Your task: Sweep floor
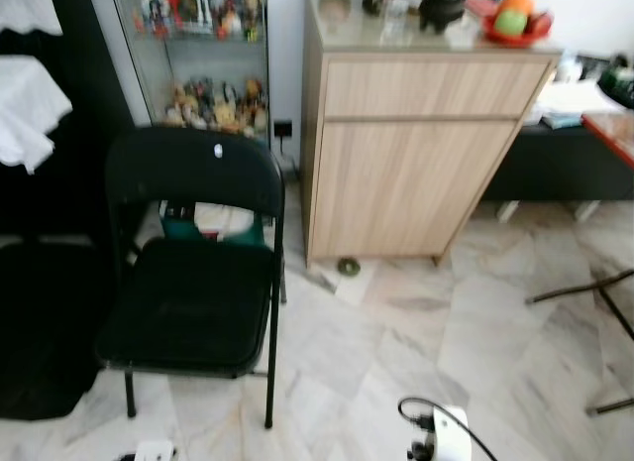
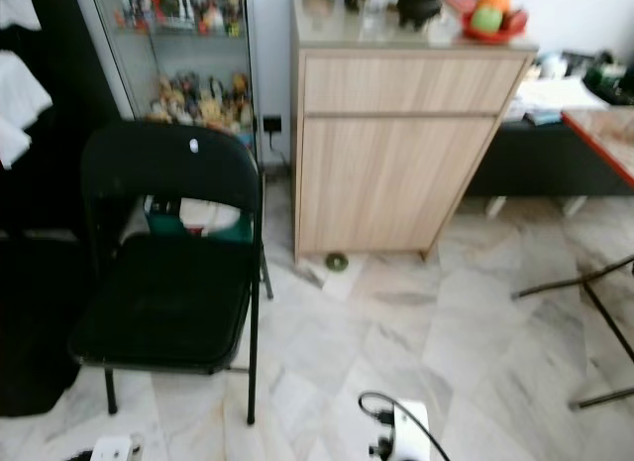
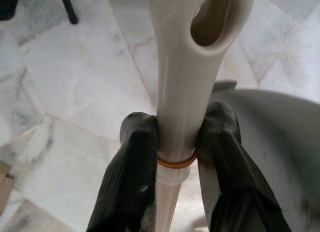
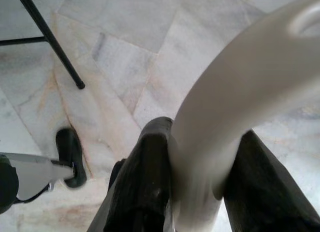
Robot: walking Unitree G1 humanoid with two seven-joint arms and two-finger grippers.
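Left tool (image 3: 175,142) pinches a cream broom handle (image 3: 185,77) at its orange ring — the hanging hole just beyond its fingers, marble floor (image 3: 75,92) below. Right tool (image 4: 200,157) clamps a curved cream handle (image 4: 240,102) between its fingers. Ahead: a black folding chair (image 1: 193,253), a wooden cabinet (image 1: 416,154) — small round debris (image 1: 348,267) at its foot.
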